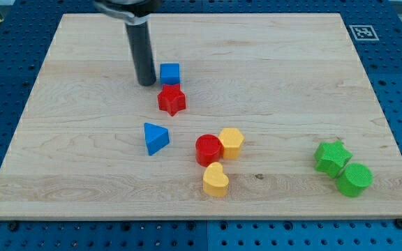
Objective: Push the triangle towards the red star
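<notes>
Beside the blue cube (169,72), my tip (146,84) stands upright

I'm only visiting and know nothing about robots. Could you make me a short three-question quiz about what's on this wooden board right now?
1. True or false: my tip is touching the blue triangle.
2. Which block sits directly toward the view's top from the red star? A) yellow heart B) blue cube C) green star
3. Fill in: the red cylinder touches the yellow ____ on its right in the view.

Key:
1. False; my tip stands beside the blue cube, well above the triangle in the view.
2. B.
3. Hexagon.
</notes>
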### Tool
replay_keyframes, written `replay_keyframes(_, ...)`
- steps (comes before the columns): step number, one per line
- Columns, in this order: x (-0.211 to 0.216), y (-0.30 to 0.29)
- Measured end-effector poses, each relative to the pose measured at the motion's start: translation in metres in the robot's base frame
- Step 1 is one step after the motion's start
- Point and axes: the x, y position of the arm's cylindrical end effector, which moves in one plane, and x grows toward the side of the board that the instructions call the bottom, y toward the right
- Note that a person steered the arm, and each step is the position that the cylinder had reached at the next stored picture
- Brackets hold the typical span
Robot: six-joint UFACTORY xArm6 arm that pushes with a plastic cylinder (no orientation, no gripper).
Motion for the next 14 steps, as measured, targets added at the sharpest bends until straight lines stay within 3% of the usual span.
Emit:
replay_keyframes(1,0.037,-0.033)
replay_keyframes(3,0.129,-0.041)
replay_keyframes(10,0.141,0.097)
replay_keyframes(12,0.113,0.108)
replay_keyframes(14,0.147,0.108)
